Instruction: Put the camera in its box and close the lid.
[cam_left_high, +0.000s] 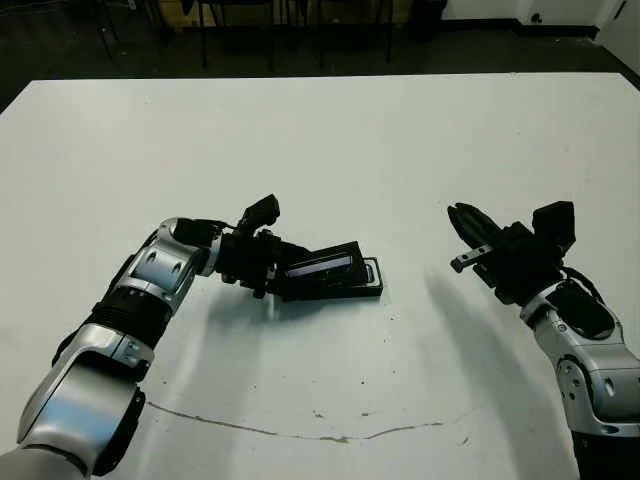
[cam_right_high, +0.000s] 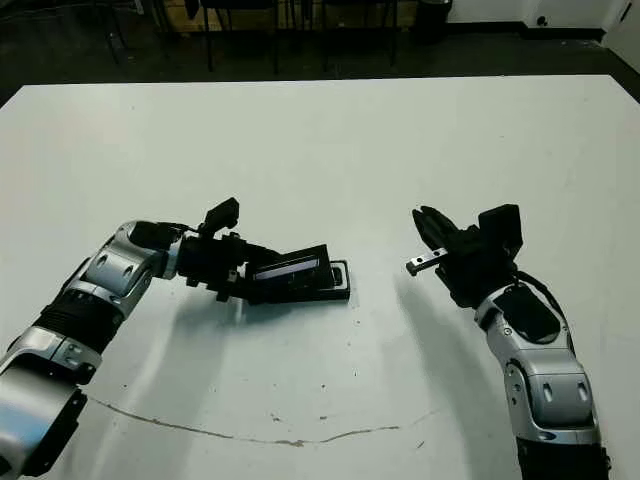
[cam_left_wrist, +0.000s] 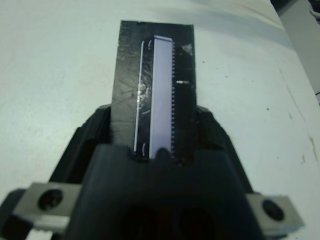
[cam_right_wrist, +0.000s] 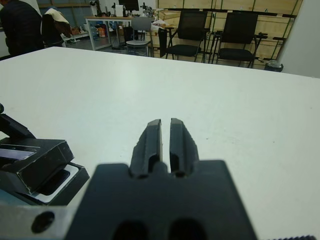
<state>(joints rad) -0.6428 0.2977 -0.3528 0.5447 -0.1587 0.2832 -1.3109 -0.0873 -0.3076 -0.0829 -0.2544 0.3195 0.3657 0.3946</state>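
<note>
One left claw (cam_left_high: 285, 275) is clamped on the lid (cam_left_high: 322, 268), light, stiff and glossy so best pinched by its edges, tilted over the box (cam_left_high: 365, 281), while the right claw (cam_left_high: 470, 235) idles, fingers nearly together and empty.

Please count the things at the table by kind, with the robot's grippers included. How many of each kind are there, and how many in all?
Grippers: 2, left gripper and right gripper
Lid: 1, held tilted over the box
Box: 1
Camera: 1, the dark shape inside the box
Total: 5
</note>
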